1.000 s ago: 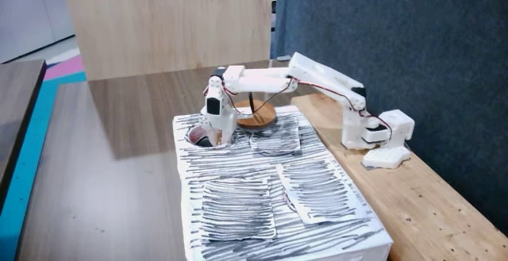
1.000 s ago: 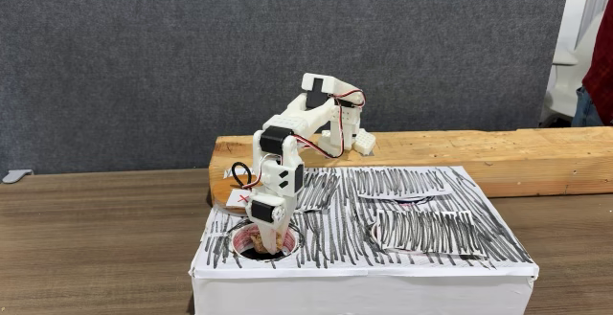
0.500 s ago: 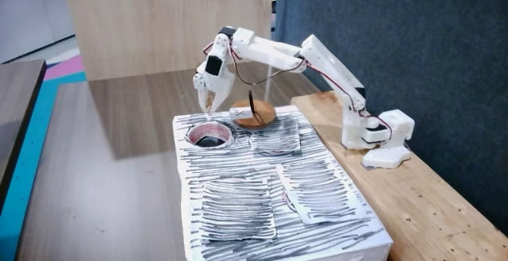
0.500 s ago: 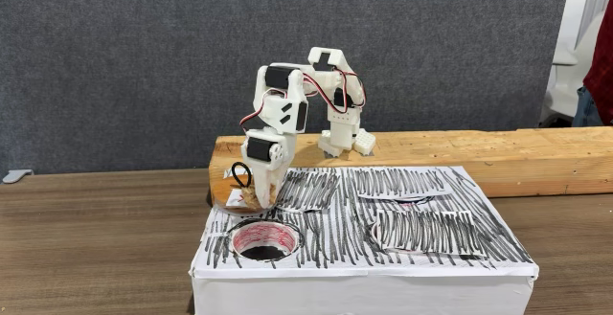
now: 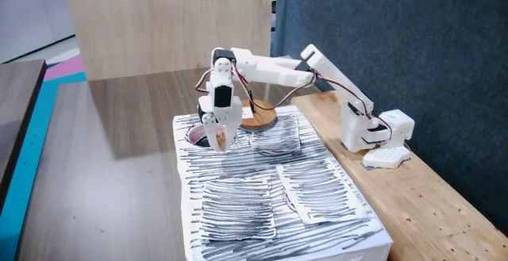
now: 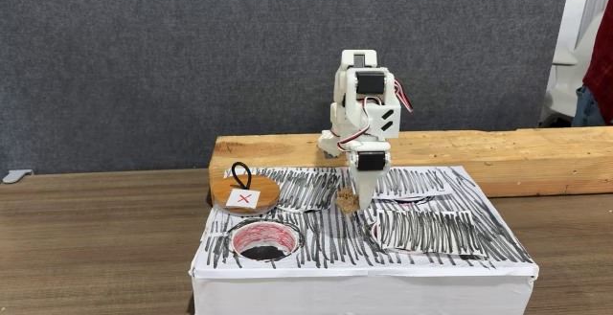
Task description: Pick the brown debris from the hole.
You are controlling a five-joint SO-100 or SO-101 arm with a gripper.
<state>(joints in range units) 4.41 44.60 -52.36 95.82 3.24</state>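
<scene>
My white gripper [image 6: 349, 203] hangs over the middle of the striped box top, shut on the brown debris [image 6: 346, 200], a small lumpy tan clump just above the surface. The hole [image 6: 236, 239], round and dark with a pale, red-marked rim, lies to my right of the gripper near the box's front edge, with nothing showing inside it. In a fixed view from the side, the gripper [image 5: 221, 143] with the debris [image 5: 221, 138] stands in front of the hole [image 5: 191, 134] and hides most of it.
A round wooden dish [image 6: 246, 197] with a red X label and a black loop sits behind the hole. The black-and-white striped box [image 6: 431, 234] stands on a brown table. My arm's base [image 5: 367, 130] sits on a wooden beam [image 6: 479, 147].
The gripper lifted out of the hole with the debris, then swung away from the hole to the middle of the box top.
</scene>
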